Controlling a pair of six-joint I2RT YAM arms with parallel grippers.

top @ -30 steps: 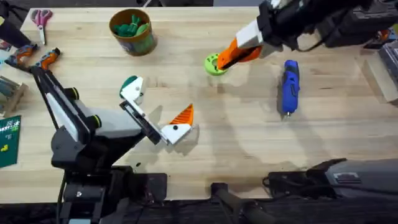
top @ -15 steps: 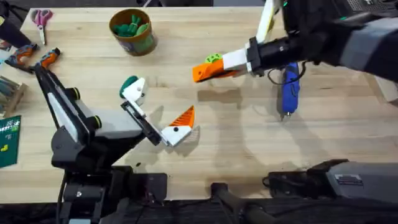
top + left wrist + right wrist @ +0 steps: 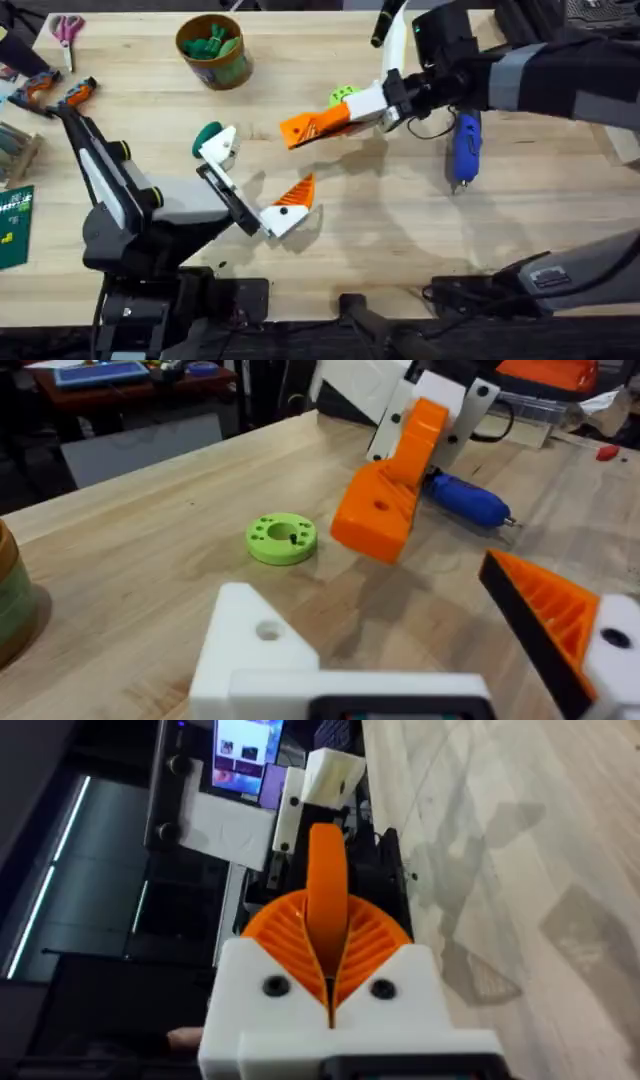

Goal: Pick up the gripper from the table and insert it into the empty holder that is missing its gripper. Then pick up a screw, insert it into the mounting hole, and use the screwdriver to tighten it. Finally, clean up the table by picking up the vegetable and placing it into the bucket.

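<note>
My right gripper is shut on the orange gripper and holds it above the table's middle, tip pointing left. The orange ribbed pads clamp that piece. From the left wrist it hangs beyond my open left gripper. One left jaw is the plain white holder; the twin carries an orange wedge. The blue screwdriver lies to the right. A dark green vegetable peeks out beside the holder. The bucket stands at the back.
A lime-green disc with a small dark thing in its middle sits behind the held piece. Scissors, orange-handled tools and a green board crowd the left edge. Green items lie in the bucket.
My right gripper has carried the orange piece left from over the lime disc to the table's middle, nearer the left gripper. The left arm has stayed still.
</note>
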